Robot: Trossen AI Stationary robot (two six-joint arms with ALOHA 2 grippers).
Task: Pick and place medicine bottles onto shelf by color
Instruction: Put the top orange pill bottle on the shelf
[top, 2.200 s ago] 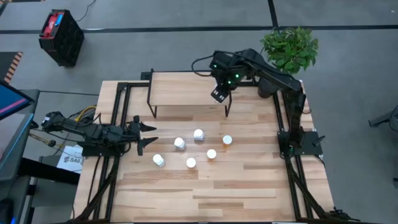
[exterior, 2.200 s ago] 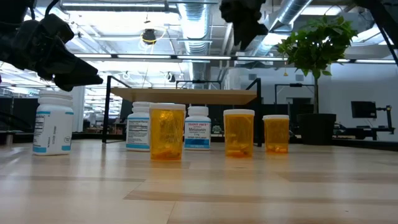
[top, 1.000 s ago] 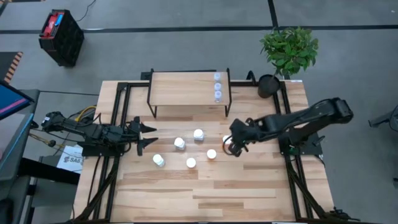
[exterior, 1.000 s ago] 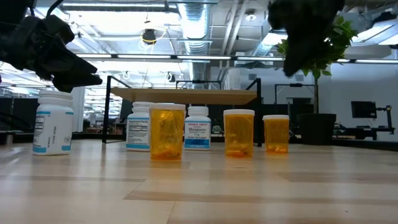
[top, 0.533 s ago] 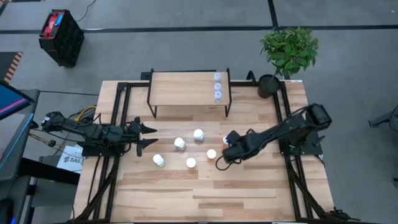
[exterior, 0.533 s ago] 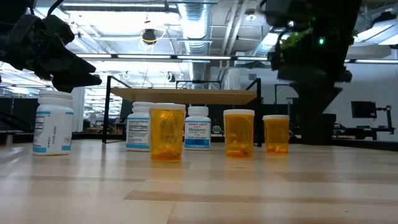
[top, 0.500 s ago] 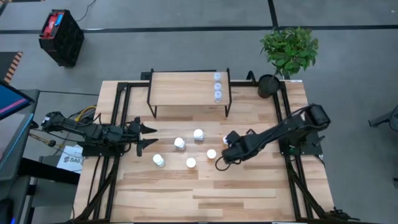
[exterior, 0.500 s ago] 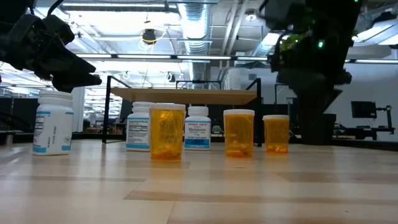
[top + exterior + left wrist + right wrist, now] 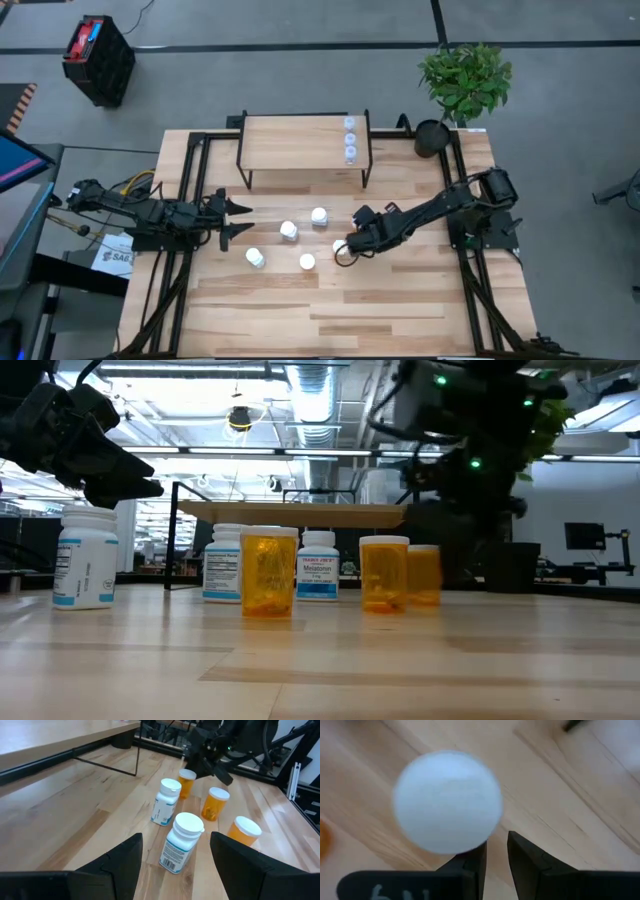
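Three clear bottles [image 9: 350,138] stand at the right end of the shelf [image 9: 290,140]. Several white-capped bottles stand on the table, white ones [image 9: 85,560] and orange ones [image 9: 268,572]. My right gripper [image 9: 345,252] points steeply down beside the white cap [image 9: 447,802] of an orange bottle [image 9: 215,802], its fingers nearly shut with only a thin gap and nothing between them. My left gripper [image 9: 238,218] hovers open at the table's left, short of a white bottle [image 9: 182,842]. The right arm hides the top of the rightmost orange bottle [image 9: 425,575]. My right gripper comes from above, slanting in from the table's right. One finger [image 9: 470,862] stands right at the rim of the orange bottle's white cap [image 9: 470,840]. I cannot tell whether it touches the cap. The bottle stands upright on the table.
The shelf's thin black legs [image 9: 365,175] stand just behind the bottles. A potted plant [image 9: 465,75] is at the table's far right corner. Bare wood lies toward the near edge [image 9: 330,320].
My right gripper has gone down and toward the table's near edge, tipping to point more steeply down, and now stands over the orange bottles. In the low view the rightmost orange bottle now shows blurred and a little further left.
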